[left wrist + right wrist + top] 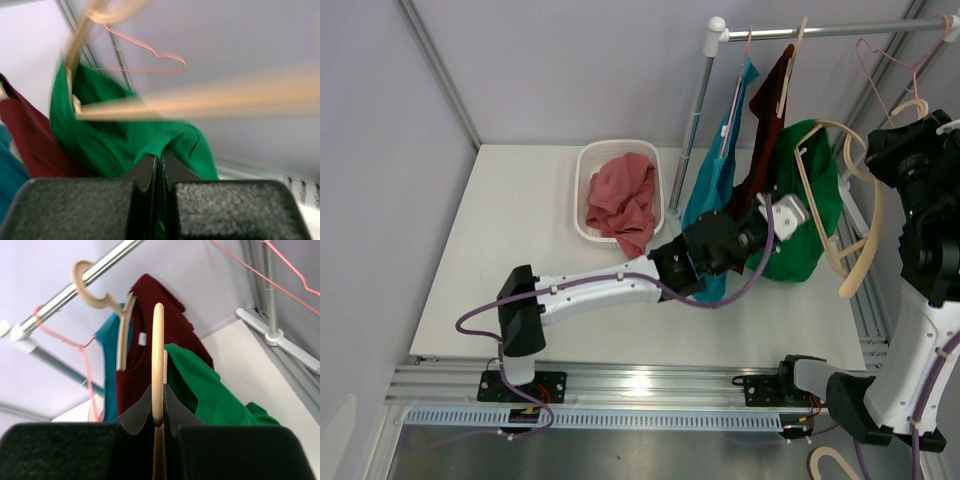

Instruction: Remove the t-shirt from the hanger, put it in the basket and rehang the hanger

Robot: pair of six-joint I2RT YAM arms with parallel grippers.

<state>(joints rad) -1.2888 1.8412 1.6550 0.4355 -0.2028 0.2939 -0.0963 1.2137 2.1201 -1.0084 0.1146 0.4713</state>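
Note:
The green t-shirt [812, 190] hangs bunched on a pale wooden hanger [852, 215] held off the rail at the right. My left gripper [792, 214] is shut on a fold of the green t-shirt [115, 140]; the left wrist view shows the cloth pinched between its jaws [160, 156], with the hanger [210, 97] blurred above. My right gripper [900, 125] is shut on the hanger [158, 350], whose thin wooden edge is clamped between the jaws [158, 407]. The green t-shirt [210, 390] drapes down just behind and to the right of it.
A white basket [588, 165] with red cloth [622, 200] stands on the table left of the rack. A teal shirt [715, 180] and a maroon shirt [770, 105] hang on the rail [820, 30]. A pink wire hanger [890, 55] hangs at the right.

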